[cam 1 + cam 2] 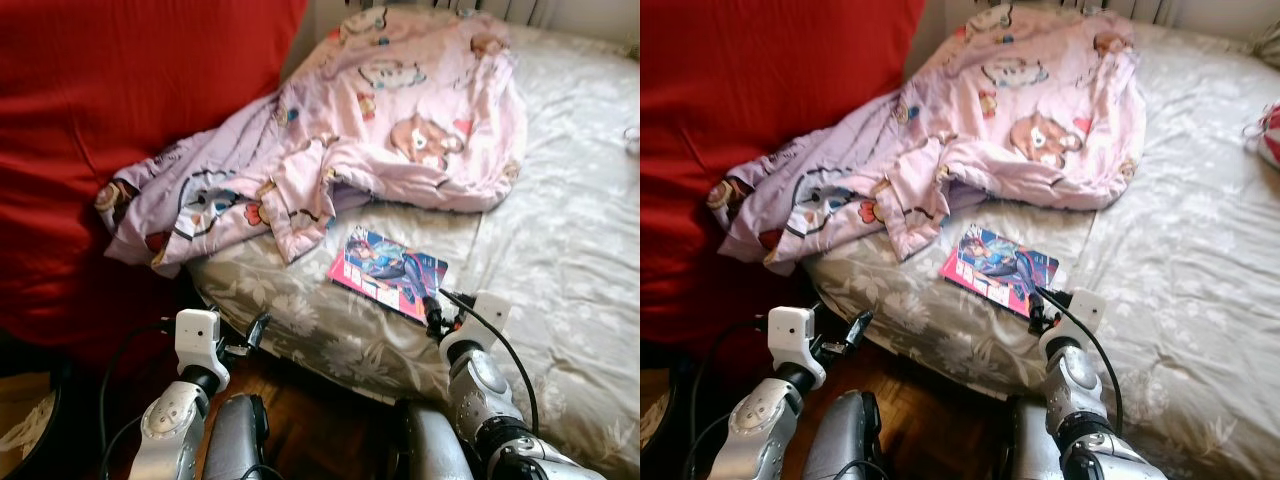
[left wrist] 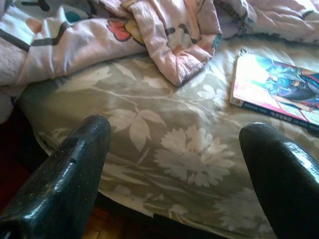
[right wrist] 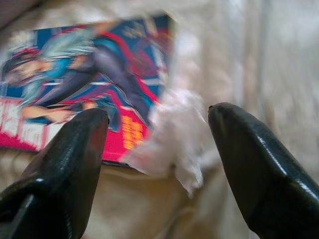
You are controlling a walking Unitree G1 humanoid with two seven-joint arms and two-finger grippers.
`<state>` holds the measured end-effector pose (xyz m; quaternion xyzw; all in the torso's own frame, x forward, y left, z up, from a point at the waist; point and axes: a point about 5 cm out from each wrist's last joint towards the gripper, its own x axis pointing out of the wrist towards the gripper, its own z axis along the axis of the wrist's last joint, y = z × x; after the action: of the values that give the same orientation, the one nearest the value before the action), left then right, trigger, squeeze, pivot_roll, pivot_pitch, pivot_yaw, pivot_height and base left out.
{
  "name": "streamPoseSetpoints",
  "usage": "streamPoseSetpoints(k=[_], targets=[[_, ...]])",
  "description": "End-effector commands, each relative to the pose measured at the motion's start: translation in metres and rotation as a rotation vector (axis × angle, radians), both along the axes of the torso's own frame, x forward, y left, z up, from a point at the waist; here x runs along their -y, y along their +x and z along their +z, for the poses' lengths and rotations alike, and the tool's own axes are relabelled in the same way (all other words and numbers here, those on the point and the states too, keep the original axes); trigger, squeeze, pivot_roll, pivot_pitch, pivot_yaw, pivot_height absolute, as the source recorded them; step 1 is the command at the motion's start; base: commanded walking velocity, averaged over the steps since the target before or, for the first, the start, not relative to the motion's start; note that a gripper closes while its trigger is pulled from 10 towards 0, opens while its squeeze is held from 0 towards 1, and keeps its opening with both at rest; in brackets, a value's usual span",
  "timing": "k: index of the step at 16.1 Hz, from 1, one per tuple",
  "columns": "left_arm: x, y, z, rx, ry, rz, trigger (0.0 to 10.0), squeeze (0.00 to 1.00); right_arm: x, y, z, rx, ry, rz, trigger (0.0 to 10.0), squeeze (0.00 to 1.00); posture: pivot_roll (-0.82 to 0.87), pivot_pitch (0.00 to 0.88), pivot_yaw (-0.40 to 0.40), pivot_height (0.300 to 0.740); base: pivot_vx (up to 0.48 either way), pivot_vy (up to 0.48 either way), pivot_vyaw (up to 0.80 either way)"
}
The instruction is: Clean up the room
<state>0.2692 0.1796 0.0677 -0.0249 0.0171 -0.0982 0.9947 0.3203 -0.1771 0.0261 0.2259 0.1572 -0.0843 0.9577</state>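
**Q:** Where was the book when you paused?

**A:** The comic book [image 1: 389, 271] lay flat on the bed [image 1: 570, 250], near the bed's front edge, just below the crumpled pink blanket [image 1: 380, 120].

**Q:** Which arm was closer?

**A:** My right gripper [image 3: 157, 149]. Its jaws stood apart, poised just beside the book's near right corner. The book's long axis ran slantwise across the bed, from the blanket side towards that gripper. My left gripper [image 2: 174, 164], jaws also apart, hovered at the bed's edge, well left of the book.

**Q:** Any containers?

**A:** One that I could see, on the floor to my left. I judged a short forward reach would meet the book.
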Motion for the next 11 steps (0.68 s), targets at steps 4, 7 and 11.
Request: streamPoseSetpoints(k=[4, 7, 11], targets=[[-0.007, -0.015, -0.003, -0.041, 0.012, -0.011, 10.0, 0.0, 0.0, 0.003, 0.0, -0.023, 0.087, -0.037, 10.0, 0.0, 0.15, 0.257, 0.023, 0.582, 0.0, 0.0, 0.0], [-0.008, -0.019, 0.0, -0.047, 0.017, -0.012, 10.0, 0.0, -0.004, 0.008, 0.004, -0.018, 0.108, -0.003, 10.0, 0.0, 0.15, 0.265, 0.026, 0.582, 0.0, 0.0, 0.0], [-0.009, -0.02, -0.003, -0.068, 0.023, -0.013, 10.0, 0.0, -0.005, 0.01, 0.007, -0.017, 0.091, 0.007, 0.0, 0.0, 0.16, 0.262, 0.028, 0.582, 0.0, 0.0, 0.0]])
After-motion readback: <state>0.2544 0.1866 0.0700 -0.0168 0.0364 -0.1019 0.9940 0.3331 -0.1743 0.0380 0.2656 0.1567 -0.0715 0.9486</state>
